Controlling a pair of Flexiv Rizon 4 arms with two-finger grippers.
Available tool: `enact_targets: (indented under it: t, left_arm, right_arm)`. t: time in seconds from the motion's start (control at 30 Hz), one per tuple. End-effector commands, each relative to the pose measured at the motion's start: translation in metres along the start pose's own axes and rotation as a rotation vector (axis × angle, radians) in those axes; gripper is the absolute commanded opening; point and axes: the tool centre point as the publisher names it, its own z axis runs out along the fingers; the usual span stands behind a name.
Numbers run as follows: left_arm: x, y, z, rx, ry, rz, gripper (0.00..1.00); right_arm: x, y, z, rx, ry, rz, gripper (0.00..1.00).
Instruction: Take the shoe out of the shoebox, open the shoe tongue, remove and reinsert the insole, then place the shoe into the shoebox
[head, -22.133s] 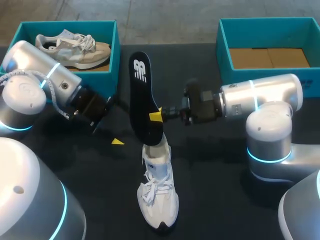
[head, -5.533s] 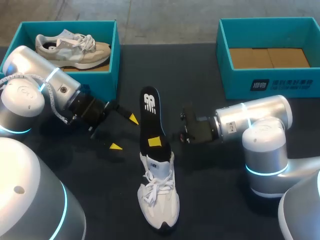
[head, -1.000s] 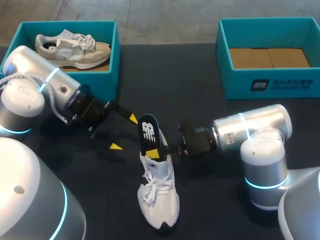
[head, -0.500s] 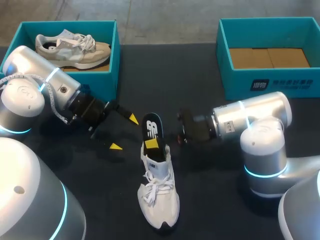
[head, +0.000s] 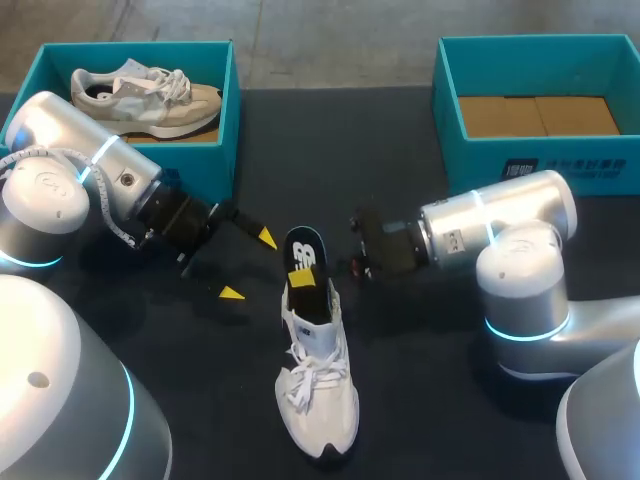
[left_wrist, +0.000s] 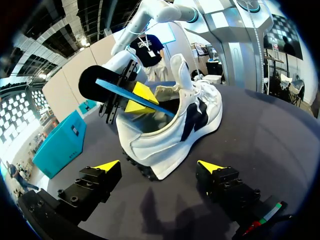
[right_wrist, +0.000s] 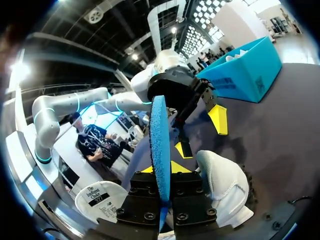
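The white sneaker (head: 316, 385) lies midway along the counter's (head: 400, 150) near edge, with the black insole (head: 304, 250) standing partway out of its heel opening. The right tool (head: 306, 277) is clenched on the insole. The left tool (head: 248, 265) hangs released beside the heel, touching nothing.

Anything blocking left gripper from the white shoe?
Nothing visible. The open left gripper faces the heel of the white shoe with only bare table between; the insole, held by the right gripper, sticks up from the opening.
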Motion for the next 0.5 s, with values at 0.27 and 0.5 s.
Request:
enact_targets:
  t: [0.27,0.5]
  left_arm:
    - [0.0,0.0,0.0,-0.001,0.002,0.001,1.0]
    - [0.0,0.0,0.0,-0.001,0.002,0.001,1.0]
  right_arm:
    - [0.001,-0.014,0.004,0.007,0.01,0.021,0.0]
    - [0.006,-0.028,0.01,-0.005,0.017,0.04,0.0]
